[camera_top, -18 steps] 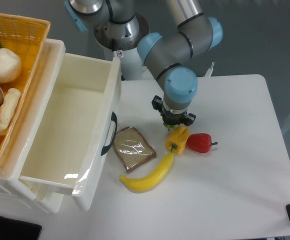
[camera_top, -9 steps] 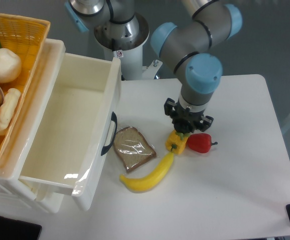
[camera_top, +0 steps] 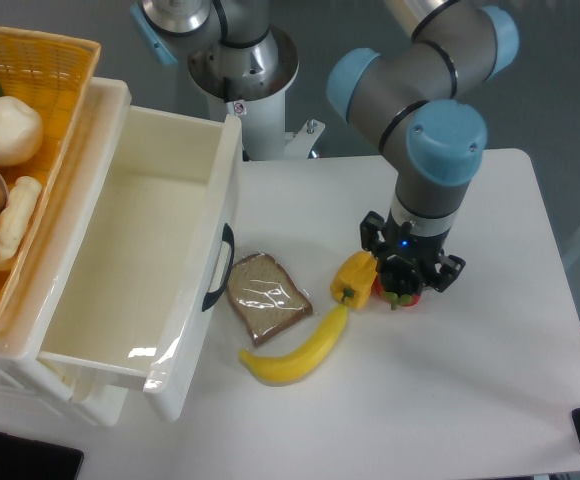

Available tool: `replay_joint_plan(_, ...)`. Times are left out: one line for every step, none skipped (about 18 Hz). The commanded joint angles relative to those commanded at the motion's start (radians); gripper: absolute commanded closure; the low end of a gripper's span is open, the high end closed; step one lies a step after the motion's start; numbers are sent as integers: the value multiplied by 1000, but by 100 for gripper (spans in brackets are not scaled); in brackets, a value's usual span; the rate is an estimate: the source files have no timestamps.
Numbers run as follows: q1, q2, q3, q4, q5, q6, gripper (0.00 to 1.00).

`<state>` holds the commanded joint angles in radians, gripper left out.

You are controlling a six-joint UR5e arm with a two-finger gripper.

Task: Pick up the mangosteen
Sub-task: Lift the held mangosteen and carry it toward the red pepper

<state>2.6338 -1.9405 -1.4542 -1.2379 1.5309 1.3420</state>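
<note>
The mangosteen is in my gripper; a bit of its green shows under the fingers. My gripper points straight down over the red bell pepper, and only a sliver of red shows under it. The yellow bell pepper lies just left of the gripper, close to it. The fingers are closed on the mangosteen, but from above I cannot tell whether they touch the red pepper.
A banana and a wrapped slice of bread lie left of the peppers. An open white drawer stands at the left. An orange basket with food sits on top of the drawer unit.
The gripper has moved to the right, from above the yellow pepper to above the red pepper, which it now mostly covers.
</note>
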Motion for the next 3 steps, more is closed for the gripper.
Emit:
replay_joint_plan(-3, 3, -5, 2, 6, 3, 100)
replay_joint_plan(-2, 3, -2, 3, 0, 6, 100)
replay_joint_plan(-2, 5, -3, 3, 6, 6, 100)
